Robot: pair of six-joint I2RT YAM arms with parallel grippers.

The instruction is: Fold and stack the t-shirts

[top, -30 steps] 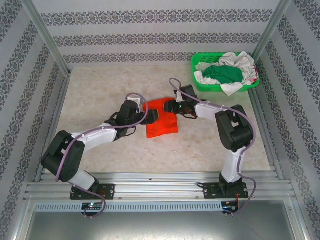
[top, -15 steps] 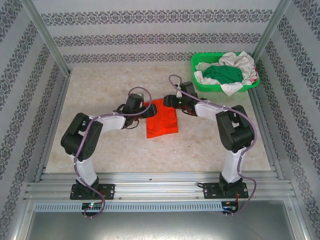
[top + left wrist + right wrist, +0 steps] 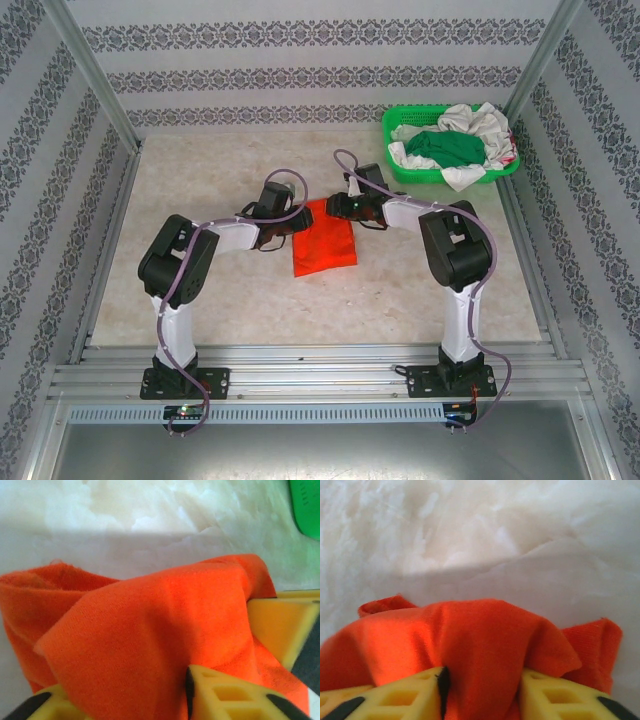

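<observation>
Watching my left claw (image 3: pixel 125 700) and right claw (image 3: pixel 482 695), each clamped on the bright orange-red cloth t-shirt (image 3: pixel 325 248), pale desk (image 3: pixel 200 170).

Cut off by the bottom edge of each wrist view, yellow fingers (image 3: pixel 225 697) of left tool (image 3: pixel 120 705) and right tool (image 3: pixel 481 695), the gap between them buried under bunched orange t-shirt (image 3: pixel 150 620); blurred and clipped at a corner, green basket (image 3: pixel 306 505).

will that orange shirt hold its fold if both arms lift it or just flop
Likely floppy: the orange t-shirt bunches into soft folds in the left gripper and right gripper. Its folded layers would probably sag open. The fuzzy knit looks unlikely to slip.
</observation>
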